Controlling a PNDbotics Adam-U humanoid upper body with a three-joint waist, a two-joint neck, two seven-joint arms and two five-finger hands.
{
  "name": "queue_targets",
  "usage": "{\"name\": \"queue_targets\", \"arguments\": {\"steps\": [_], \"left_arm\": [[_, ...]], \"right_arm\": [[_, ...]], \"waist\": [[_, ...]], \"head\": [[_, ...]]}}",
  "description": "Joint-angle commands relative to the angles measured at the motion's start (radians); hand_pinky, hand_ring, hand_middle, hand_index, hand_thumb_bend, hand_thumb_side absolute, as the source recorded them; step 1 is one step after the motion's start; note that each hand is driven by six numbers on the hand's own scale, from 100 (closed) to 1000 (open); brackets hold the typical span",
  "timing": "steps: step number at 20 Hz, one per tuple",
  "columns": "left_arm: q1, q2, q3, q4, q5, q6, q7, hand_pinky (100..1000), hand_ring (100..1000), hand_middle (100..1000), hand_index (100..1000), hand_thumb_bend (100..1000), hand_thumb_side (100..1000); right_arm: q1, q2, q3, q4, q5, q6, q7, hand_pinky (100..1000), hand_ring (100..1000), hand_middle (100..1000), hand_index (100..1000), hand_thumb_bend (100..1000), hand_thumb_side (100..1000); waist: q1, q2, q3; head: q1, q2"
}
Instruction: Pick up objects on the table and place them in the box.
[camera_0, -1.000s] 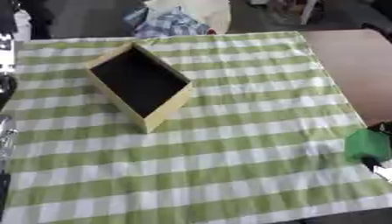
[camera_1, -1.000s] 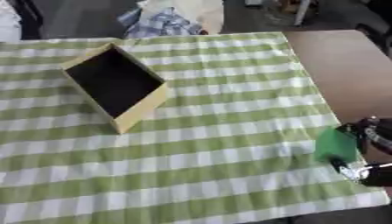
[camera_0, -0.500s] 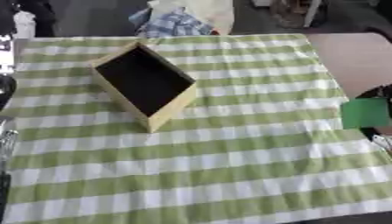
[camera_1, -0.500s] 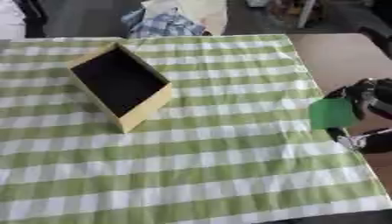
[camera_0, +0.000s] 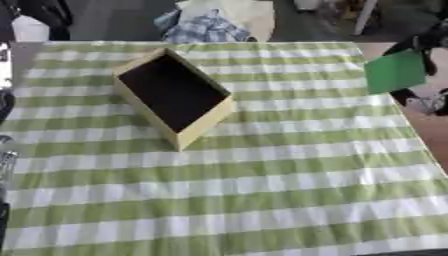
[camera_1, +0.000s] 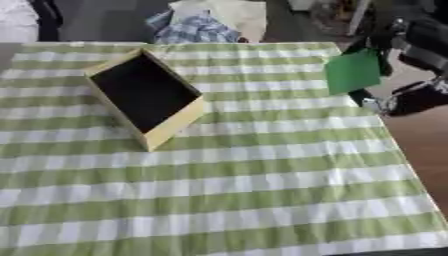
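1. A table (camera_1: 420, 145) with a brown top carries a cloth (camera_0: 262, 190) in green and white checks; the cloth covers nearly the whole top, and only a bare strip shows along the table's right edge. The near half of the cloth carries nothing.
2. One box (camera_0: 172, 95) stands on the cloth toward the far left corner of the table, turned askew so that one corner points at the near edge. It is rectangular and open-topped, with pale yellow walls that look like card and a black inside. No writing can be read on it.
3. One green object (camera_1: 353, 71) is held above the table's right edge, level with the box and well apart from it. It is a thick block, plain and roughly square, tilted, with no label that can be made out.
4. The right hand (camera_1: 411, 47), black, comes in from the far right and holds the green object by its right side; how the fingers lie around it is blurred.
5. Beyond the far edge lies one heap of fabric (camera_0: 210, 25), part blue and white plaid, part cream.
6. The left hand cannot be made out in either view.
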Motion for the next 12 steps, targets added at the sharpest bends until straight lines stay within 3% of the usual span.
{"name": "queue_targets", "arguments": {"steps": [1, 7, 12], "left_arm": [[-0.010, 0.000, -0.002, -0.014, 0.005, 0.000, -0.006, 528, 605, 572, 728, 100, 565], [-0.012, -0.004, -0.005, -0.014, 0.012, 0.001, -0.011, 527, 604, 572, 727, 100, 565], [-0.020, -0.009, -0.007, -0.014, 0.016, -0.001, -0.013, 528, 605, 573, 727, 100, 565]], "right_arm": [[-0.094, -0.012, 0.026, 0.040, -0.022, -0.006, 0.038, 547, 404, 264, 558, 100, 192], [-0.312, 0.089, 0.101, 0.174, -0.054, -0.032, 0.128, 516, 399, 261, 558, 100, 231], [-0.466, 0.212, 0.137, 0.290, -0.060, -0.051, 0.198, 499, 394, 257, 557, 100, 238]], "waist": [[-0.001, -0.019, 0.005], [-0.003, -0.020, 0.022], [-0.001, -0.016, 0.038]], "head": [[-0.007, -0.012], [-0.013, -0.009], [-0.017, -0.009]]}}
